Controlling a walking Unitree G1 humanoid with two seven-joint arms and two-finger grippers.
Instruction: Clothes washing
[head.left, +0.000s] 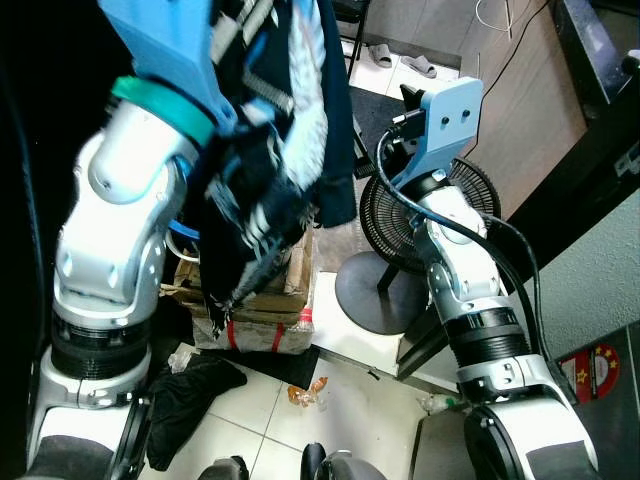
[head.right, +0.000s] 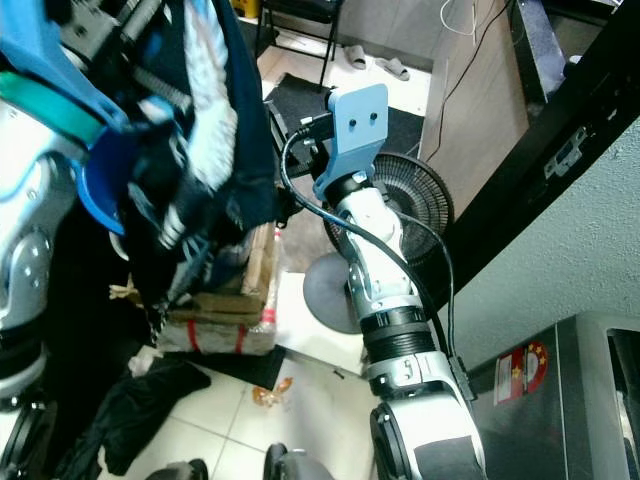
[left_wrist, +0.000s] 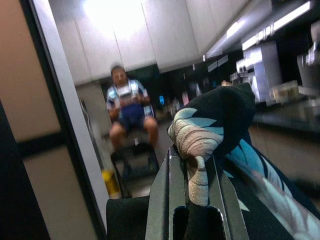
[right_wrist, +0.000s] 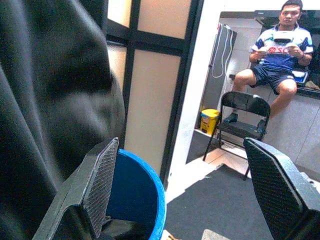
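A bundle of dark blue, black and pale patterned clothes (head.left: 270, 150) hangs from my raised left arm, high at the upper left. In the left wrist view my left gripper (left_wrist: 192, 175) is shut on a fold of the patterned cloth (left_wrist: 210, 130). My right arm reaches up at centre right, its blue wrist block (head.left: 450, 120) beside the hanging clothes. The right gripper (right_wrist: 185, 170) is open with nothing between its fingers (right_wrist: 100, 185), close to the dark cloth (right_wrist: 45, 100) and above a blue basin rim (right_wrist: 150, 190). A black garment (head.left: 185, 400) lies on the floor tiles.
A black floor fan (head.left: 400, 220) stands just behind my right arm. A taped cardboard box (head.left: 255, 310) sits on the floor below the clothes. A person (right_wrist: 277, 55) sits on a counter with feet on a folding chair (right_wrist: 242, 120). A brown wood panel (head.left: 520, 110) stands right.
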